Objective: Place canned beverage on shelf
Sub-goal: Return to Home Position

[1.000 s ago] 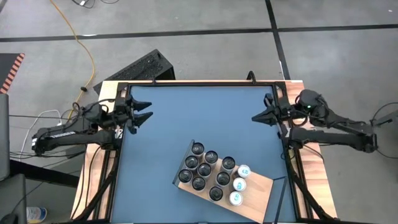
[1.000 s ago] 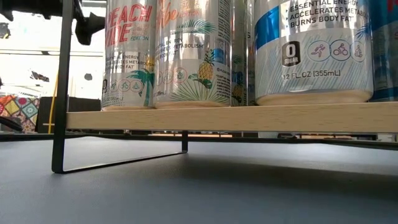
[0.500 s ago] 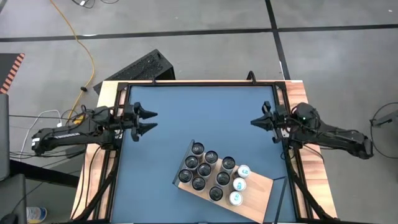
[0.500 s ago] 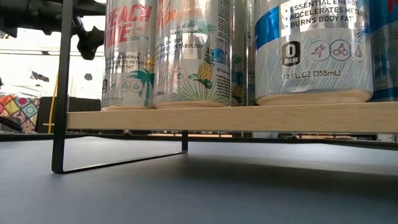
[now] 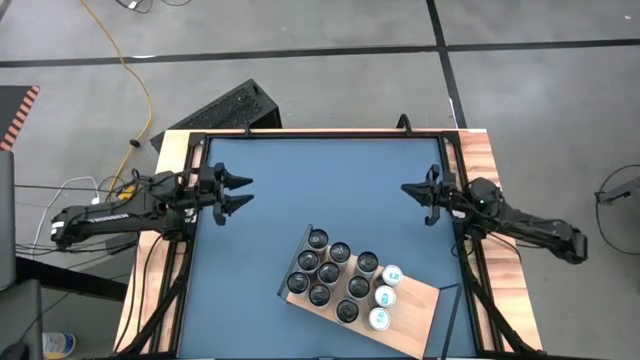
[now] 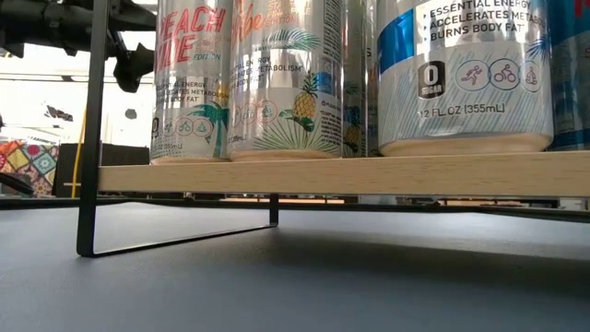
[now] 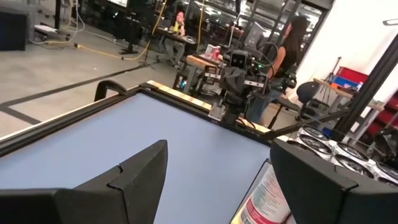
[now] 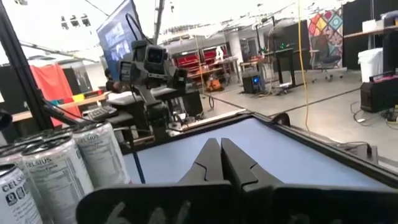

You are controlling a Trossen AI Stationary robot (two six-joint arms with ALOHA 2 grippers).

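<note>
The shelf (image 5: 410, 303), a light-wood board on a dark frame, stands on the blue table near its near edge; in the low view its board (image 6: 341, 172) rests on thin black metal legs (image 6: 88, 184). Several cans (image 5: 330, 272) stand upright on it, dark-topped ones and three white-topped ones (image 5: 384, 296). My left gripper (image 5: 243, 192) hovers open and empty over the table's left side, far from the shelf. My right gripper (image 5: 406, 189) hovers shut and empty over the right side. No gripper holds a can.
Black rails and wooden strips edge the blue table (image 5: 320, 190). The table's middle and far part, between the two grippers, is bare. A black wedge-shaped box lies on the floor beyond the far edge. A person (image 7: 292, 43) shows in the room behind.
My right arm has swung toward the table's near edge, its gripper staying over the right side and pointing toward the left. My left gripper has shifted slightly toward the near edge. The shelf and cans have stayed still.
</note>
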